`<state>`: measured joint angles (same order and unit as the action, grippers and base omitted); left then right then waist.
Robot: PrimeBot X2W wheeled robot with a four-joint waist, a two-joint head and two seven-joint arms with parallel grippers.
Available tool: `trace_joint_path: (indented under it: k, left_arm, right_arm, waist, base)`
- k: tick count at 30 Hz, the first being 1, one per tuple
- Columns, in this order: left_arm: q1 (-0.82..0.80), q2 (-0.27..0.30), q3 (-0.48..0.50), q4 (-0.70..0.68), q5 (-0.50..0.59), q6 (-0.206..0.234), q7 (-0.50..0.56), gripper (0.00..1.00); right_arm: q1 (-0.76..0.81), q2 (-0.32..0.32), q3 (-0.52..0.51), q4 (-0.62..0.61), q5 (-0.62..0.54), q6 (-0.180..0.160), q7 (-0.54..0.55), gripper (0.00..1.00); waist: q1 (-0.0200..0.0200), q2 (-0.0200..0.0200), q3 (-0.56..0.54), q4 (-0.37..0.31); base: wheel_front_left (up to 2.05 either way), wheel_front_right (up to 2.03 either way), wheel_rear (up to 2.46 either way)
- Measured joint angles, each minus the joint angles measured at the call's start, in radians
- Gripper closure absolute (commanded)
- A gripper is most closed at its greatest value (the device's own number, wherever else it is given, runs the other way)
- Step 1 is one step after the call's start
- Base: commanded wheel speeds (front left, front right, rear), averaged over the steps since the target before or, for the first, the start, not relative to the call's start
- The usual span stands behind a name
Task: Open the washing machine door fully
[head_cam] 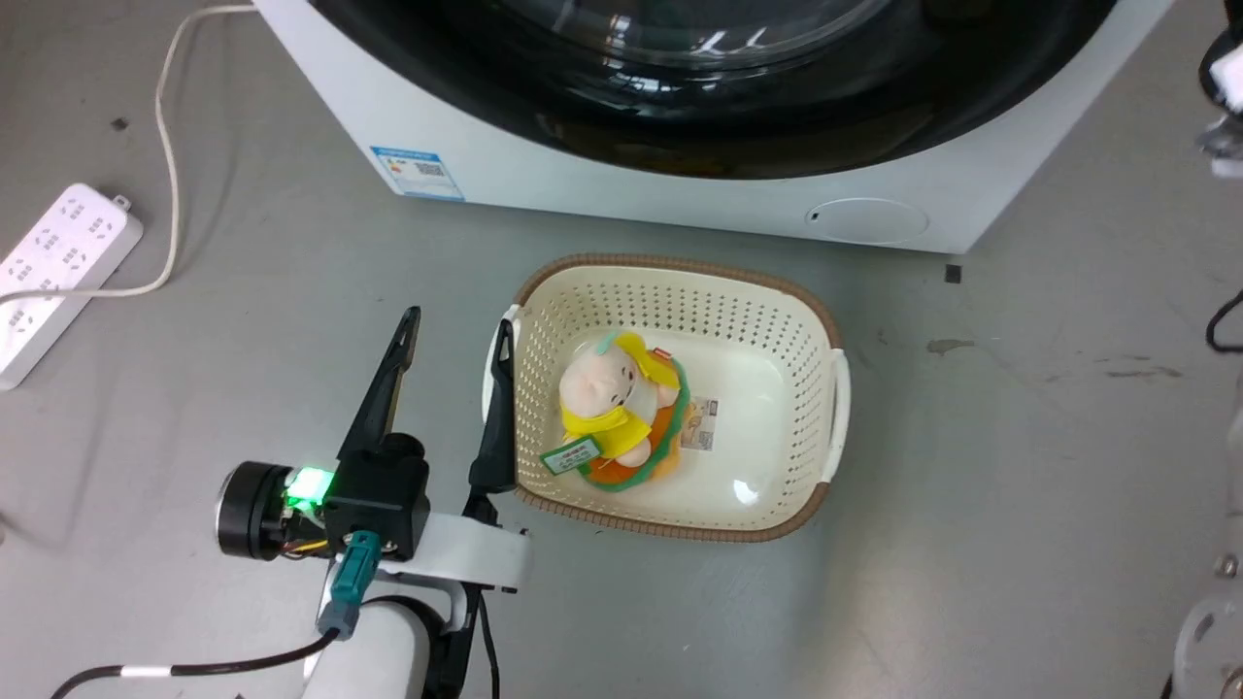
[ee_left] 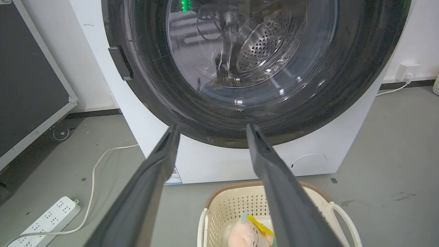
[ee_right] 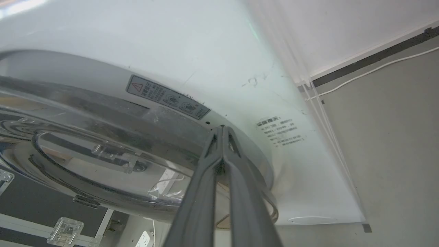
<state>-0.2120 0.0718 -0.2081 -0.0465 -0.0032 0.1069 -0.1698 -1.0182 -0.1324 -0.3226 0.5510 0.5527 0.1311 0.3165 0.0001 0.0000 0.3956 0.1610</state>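
Note:
The washing machine door (head_cam: 728, 116) is a glossy black disc with a clear glass bowl, at the top of the head view. In the left wrist view the door (ee_left: 343, 85) lies flat against the white front, its black handle tab (ee_left: 120, 63) on the left rim. My left gripper (head_cam: 456, 330) is open low over the floor, left of the basket, and its fingers (ee_left: 212, 127) point at the door's bottom edge with nothing between them. My right gripper (ee_right: 222, 129) is shut, tips together against the door's side rim (ee_right: 103, 144) where it meets the white front.
A cream basket (head_cam: 680, 264) holding a plush toy (head_cam: 617, 398) stands on the floor before the machine. A white power strip (head_cam: 53, 262) with its cable lies at the left. A small round white flap (head_cam: 867, 220) sits low on the machine's front. A black flight case (ee_left: 31, 85) stands at the left.

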Motion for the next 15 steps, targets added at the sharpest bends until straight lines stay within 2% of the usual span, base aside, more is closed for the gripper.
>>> trace_joint_path:
  k: [15]
  left_arm:
    - [-0.034, 0.0, -0.041, -0.006, -0.008, 0.024, -0.03, 0.0]
  right_arm:
    - [-0.201, -0.036, -0.129, 0.187, 0.087, -0.002, 0.216, 1.0]
  waist:
    - [0.0, 0.0, 0.049, 0.054]
  base:
    - [0.0, 0.0, 0.0]
